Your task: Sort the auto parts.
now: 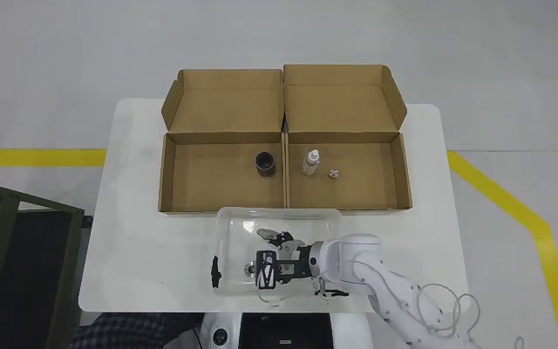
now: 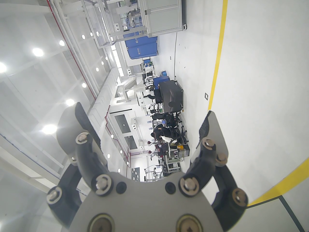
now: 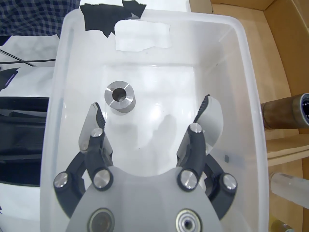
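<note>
The right hand hung inside the clear bin, fingers spread wide and gripping nothing. And there was the target: a steel bushing stood upright on the bin's floor, bore facing up, just off one fingertip and not between the two. Black tape and a paper label sat on the bin wall beyond the fingertips.

Past the bin's far side on the white surface, two open cardboard boxes stood side by side. The left box held a dark ring; the right box held a white part with a small metal piece just beside it.

The left hand was wide open too, empty, pointed out at the room rather than at the bin.
</note>
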